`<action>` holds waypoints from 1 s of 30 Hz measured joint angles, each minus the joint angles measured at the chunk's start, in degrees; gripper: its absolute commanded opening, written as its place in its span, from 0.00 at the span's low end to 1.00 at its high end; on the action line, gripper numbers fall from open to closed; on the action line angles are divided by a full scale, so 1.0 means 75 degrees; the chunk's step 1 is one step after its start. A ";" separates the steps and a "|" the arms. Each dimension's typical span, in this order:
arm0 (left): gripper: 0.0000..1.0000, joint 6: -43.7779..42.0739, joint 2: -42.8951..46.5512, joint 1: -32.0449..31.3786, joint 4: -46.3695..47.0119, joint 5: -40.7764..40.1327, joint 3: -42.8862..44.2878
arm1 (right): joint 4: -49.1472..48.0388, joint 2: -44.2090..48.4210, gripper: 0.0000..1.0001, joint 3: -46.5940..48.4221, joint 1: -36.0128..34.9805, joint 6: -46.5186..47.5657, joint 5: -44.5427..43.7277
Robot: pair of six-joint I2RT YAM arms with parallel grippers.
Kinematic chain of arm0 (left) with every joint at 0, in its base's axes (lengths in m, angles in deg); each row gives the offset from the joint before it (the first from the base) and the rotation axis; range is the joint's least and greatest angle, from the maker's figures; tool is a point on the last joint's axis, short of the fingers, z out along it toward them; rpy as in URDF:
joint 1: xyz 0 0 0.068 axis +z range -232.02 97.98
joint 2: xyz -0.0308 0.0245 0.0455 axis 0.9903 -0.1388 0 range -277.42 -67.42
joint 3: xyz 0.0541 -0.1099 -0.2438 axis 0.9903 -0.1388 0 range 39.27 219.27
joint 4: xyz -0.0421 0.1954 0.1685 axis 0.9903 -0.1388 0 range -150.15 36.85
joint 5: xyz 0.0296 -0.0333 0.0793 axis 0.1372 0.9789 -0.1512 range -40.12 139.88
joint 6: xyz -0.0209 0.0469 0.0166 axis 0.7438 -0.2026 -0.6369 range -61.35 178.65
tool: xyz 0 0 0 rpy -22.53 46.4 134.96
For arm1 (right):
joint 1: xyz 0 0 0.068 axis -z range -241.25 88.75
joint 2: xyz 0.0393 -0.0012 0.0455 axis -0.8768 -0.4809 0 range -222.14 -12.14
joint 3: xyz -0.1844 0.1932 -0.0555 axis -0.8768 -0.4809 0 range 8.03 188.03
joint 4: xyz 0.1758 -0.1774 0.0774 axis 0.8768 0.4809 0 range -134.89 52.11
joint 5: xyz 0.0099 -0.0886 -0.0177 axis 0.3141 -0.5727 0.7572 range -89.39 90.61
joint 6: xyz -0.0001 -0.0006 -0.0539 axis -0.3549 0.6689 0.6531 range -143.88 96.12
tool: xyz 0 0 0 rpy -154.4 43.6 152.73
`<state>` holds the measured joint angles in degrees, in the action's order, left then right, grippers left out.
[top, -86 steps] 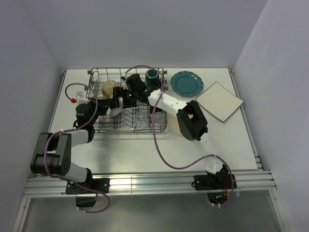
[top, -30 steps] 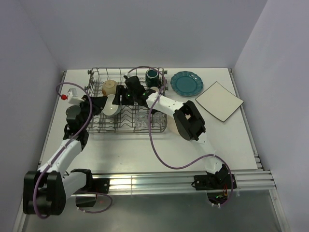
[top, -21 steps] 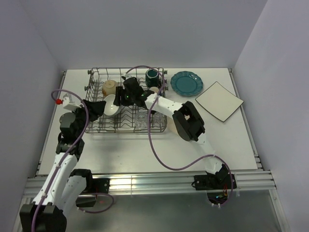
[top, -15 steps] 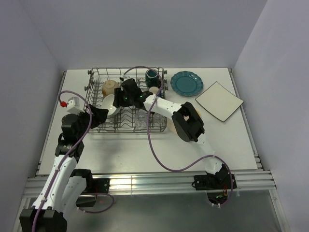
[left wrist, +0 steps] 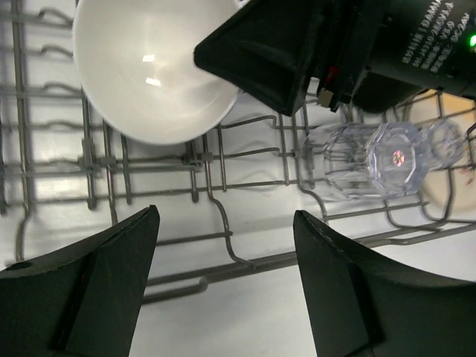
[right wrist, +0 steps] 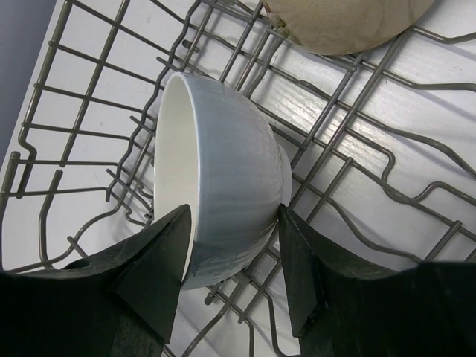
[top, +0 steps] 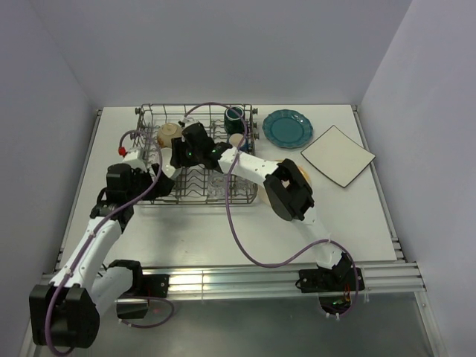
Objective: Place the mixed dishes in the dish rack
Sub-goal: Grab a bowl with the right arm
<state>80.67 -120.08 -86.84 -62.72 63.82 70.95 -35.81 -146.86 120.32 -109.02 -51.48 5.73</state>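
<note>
**Right claw** (right wrist: pixel 234 216): closed on the white bowl (right wrist: pixel 216 167), one finger at its rim and one at its base. The bowl stands on edge in the left half of the dish rack (top: pixel 195 201).

**Left claw** (left wrist: pixel 224 216): wide and empty, just above the rack's near side.

**Step:** I would lower the bowl until the rack props it, then part the jaws slowly.

**Writing:** white print on the right wrist housing (left wrist: pixel 424 37), cropped; I cannot read it.

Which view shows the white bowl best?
Right wrist: the white bowl stands on edge in the dish rack, between the right gripper's fingers. Left wrist shows only its inside, partly covered. Top view hides most of it.
</note>
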 measured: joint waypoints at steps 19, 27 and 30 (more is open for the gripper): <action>0.61 -0.2524 -0.2815 -0.1335 0.0268 -0.1582 0.1411 | 0.0239 0.0000 0.58 0.0315 0.0000 -0.0029 0.0020; 0.63 -0.2812 -0.2792 -0.1367 0.0746 -0.2113 0.1445 | 0.0318 0.0000 0.58 0.0405 0.0000 -0.0061 0.0038; 0.64 -0.3054 -0.2696 -0.1381 0.0796 -0.2095 0.1445 | 0.0323 0.0000 0.58 0.0428 0.0000 -0.0087 0.0041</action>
<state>57.76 -140.30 -97.20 -56.75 48.10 81.79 -33.38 -146.86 123.54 -109.02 -52.13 6.04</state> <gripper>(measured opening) 0.634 0.578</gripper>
